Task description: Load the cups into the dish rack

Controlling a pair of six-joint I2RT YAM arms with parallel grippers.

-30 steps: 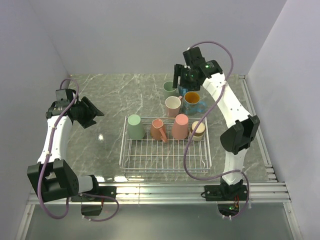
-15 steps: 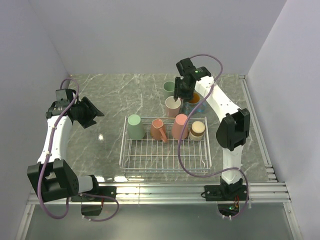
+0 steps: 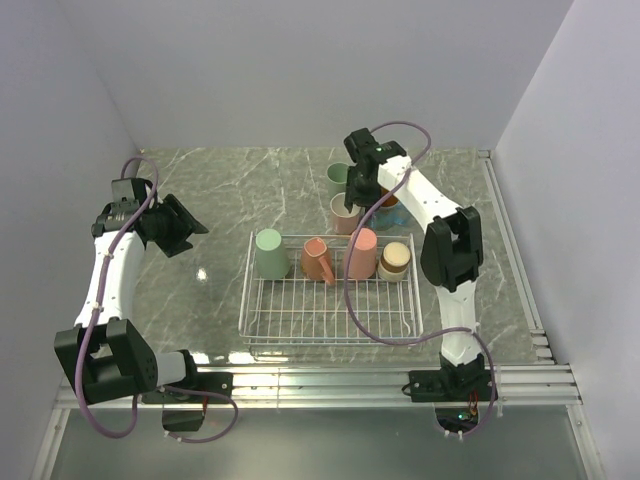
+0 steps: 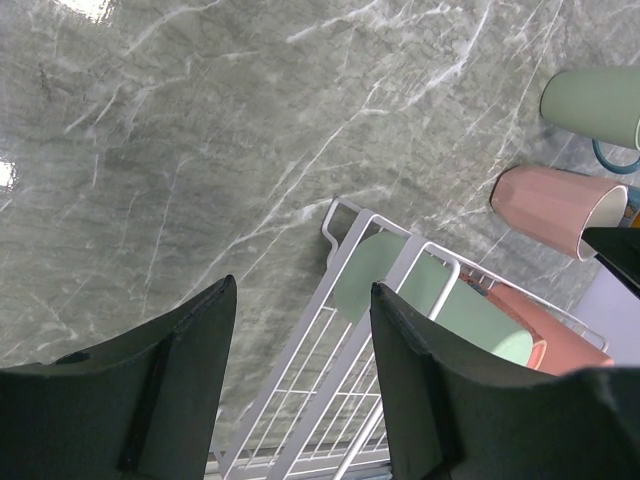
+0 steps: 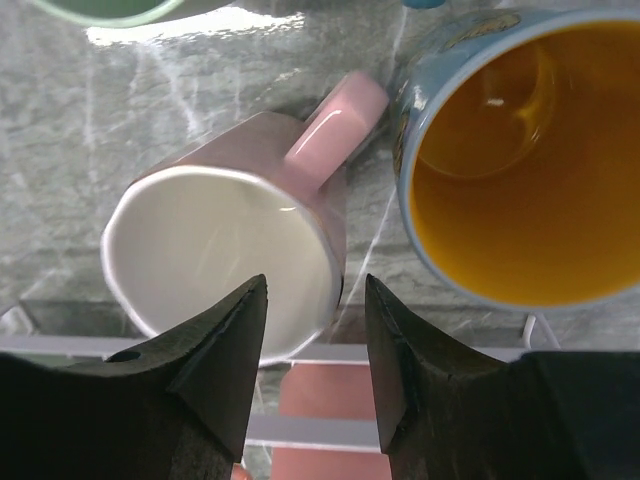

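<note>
Your pink mug (image 5: 220,250) stands upright on the tabletop (image 3: 220,180) just behind the rack (image 3: 330,310), with the blue mug (image 5: 520,180) just beside it. Your right fingers (image 5: 225,340) are apart, one on either side of the mug's wall by the handle. A green cup (image 3: 270,252) and three more sit in the rack's far row. Your left fingers (image 4: 150,380) are also apart, hovering off the rack's left corner.

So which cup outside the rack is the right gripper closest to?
The pink mug with the white inside: the right gripper hangs open over its rim; the blue mug and green mug lie aside.
</note>
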